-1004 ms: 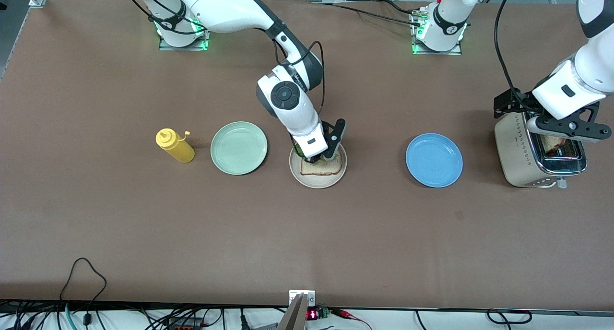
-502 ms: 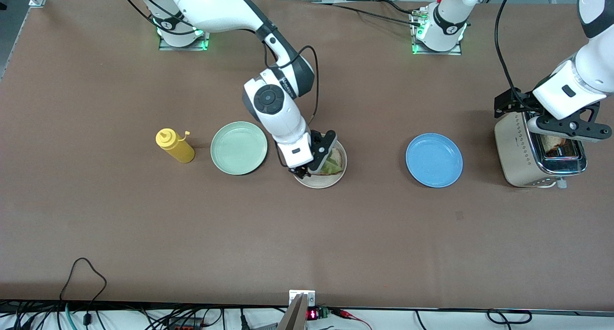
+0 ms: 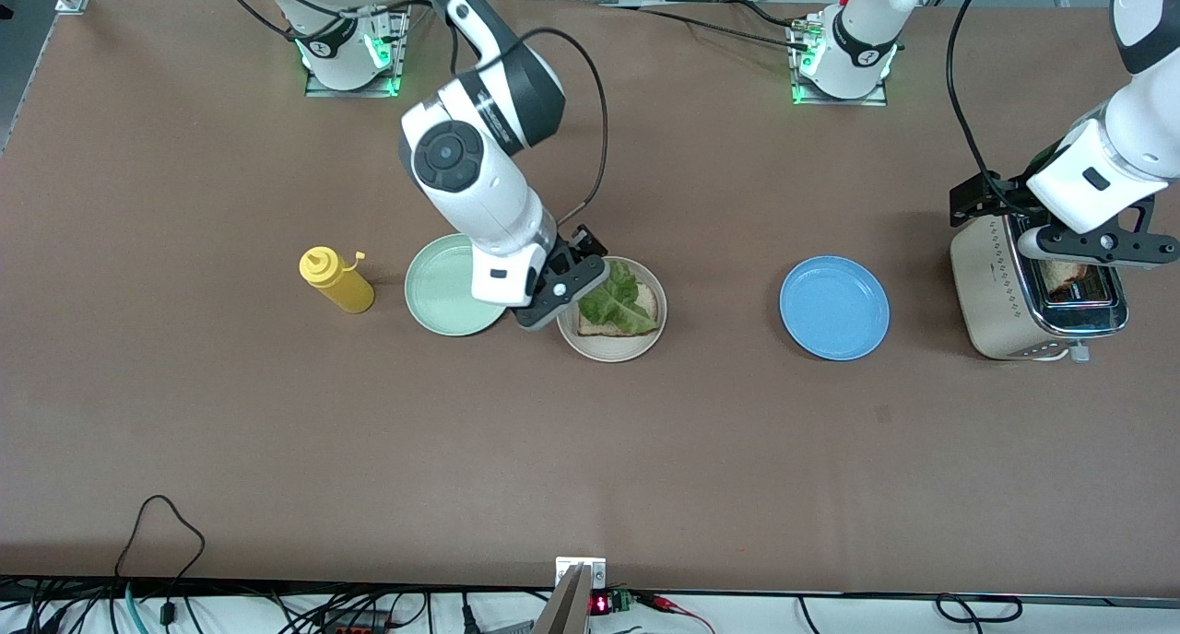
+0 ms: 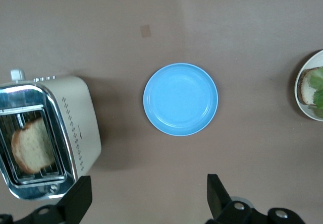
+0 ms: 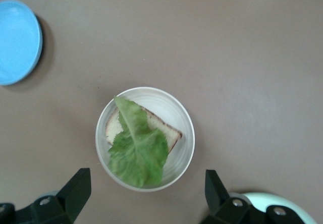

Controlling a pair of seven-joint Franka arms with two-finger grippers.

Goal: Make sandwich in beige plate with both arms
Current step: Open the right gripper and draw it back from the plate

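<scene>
Nearest the front camera, a bit below the middle of the frame, sat the beige plate (image 3: 610,348) with one bread slice (image 3: 645,319) on it and a crinkly green lettuce leaf (image 3: 619,304) lying on top of the slice, so only half a sandwich there. The right gripper (image 3: 558,288) hung over the gap between the beige plate and the mint-green plate (image 3: 442,288), fingers spread wide and nothing in them; the right wrist view showed both fingertips (image 5: 75,188) standing apart with the leaf and plate between them lower down. The yellow squeeze bottle (image 3: 334,279) stood upright at center-left, just beside the green plate toward the right arm's end. The blue plate (image 3: 834,307) sat bare at center-right. At the frame's right edge stood the toaster (image 3: 1000,288) with a second bread slice (image 4: 31,146) poking up in its slot, and the left gripper (image 3: 1097,244) hovered right over it, fingers released and wide, gripping nothing.
</scene>
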